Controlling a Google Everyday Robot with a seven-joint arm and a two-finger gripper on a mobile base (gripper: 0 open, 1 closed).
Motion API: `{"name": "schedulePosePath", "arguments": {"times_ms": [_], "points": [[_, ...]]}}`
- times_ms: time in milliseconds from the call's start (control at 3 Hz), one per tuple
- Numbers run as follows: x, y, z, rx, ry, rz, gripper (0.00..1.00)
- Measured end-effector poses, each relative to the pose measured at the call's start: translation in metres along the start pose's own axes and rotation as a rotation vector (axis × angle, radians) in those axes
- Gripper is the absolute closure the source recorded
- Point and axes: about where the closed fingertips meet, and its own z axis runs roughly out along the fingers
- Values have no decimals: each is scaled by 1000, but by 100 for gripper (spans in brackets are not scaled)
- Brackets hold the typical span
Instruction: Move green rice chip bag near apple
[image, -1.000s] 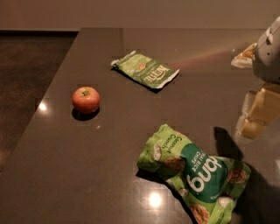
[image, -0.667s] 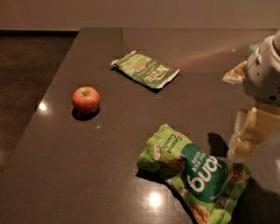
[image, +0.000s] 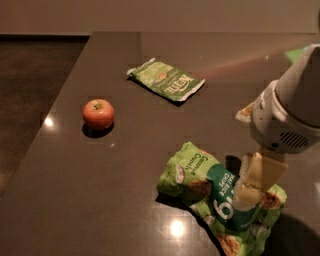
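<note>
The green rice chip bag (image: 210, 197) lies crumpled on the dark table (image: 125, 200) at the front right, with white letters and pictured chips facing up. The apple (image: 98, 113) stands on the table's left side, well apart from the bag. My gripper (image: 256, 182) hangs from the white arm (image: 292, 112) at the right and is down over the bag's right part, still some way above its surface.
A flatter, dull-green packet (image: 167, 80) lies at the back middle of the table. One tan finger of my gripper shows partly behind the arm. The table's left edge drops to a dark floor (image: 35, 90).
My arm and gripper have moved left and down, from beside the bag's right side to over the bag. The bag, apple and packet have not moved.
</note>
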Motion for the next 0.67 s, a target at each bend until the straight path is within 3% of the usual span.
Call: {"name": "schedulePosePath", "arguments": {"times_ms": [667], "points": [[-13, 23, 22, 6, -12, 37, 0]]}}
